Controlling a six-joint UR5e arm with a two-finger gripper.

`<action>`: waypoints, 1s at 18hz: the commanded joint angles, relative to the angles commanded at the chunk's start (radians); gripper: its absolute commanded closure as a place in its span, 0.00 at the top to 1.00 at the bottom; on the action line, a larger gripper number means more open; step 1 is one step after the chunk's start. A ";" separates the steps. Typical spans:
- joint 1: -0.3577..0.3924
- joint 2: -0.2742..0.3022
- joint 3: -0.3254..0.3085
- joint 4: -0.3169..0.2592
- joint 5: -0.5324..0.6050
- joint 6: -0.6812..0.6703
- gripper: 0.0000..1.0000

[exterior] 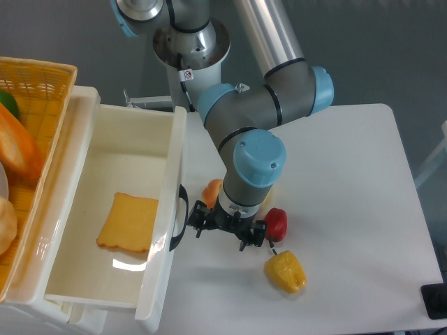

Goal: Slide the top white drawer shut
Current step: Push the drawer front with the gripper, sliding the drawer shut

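The top white drawer (pixel 162 181) stands pulled out at the left, a slice of toast (pixel 129 222) lying on its floor. Its black curved handle (pixel 180 218) faces right on the front panel. My gripper (pixel 221 231) hangs just right of that handle, a small gap between them, fingers open with nothing held. The left fingertip (pixel 197 229) is closest to the handle. The arm's blue wrist (pixel 255 159) covers part of the gripper.
A yellow pepper (pixel 285 272), a red pepper (pixel 276 222) and an orange pepper (pixel 213 191) lie on the white table (pixel 349 195) around the gripper. A yellow woven basket (pixel 28 91) with food sits atop the drawer unit at far left. A lower drawer edge (pixel 77 314) shows beneath.
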 joint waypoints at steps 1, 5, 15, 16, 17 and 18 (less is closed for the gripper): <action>0.000 0.003 0.000 0.000 -0.006 -0.002 1.00; -0.011 0.008 0.005 0.000 -0.018 0.000 1.00; -0.041 0.018 0.005 0.000 -0.017 0.003 1.00; -0.043 0.020 0.005 0.000 -0.017 0.002 1.00; -0.046 0.021 0.005 0.000 -0.017 0.002 1.00; -0.057 0.023 0.005 0.000 -0.017 0.002 1.00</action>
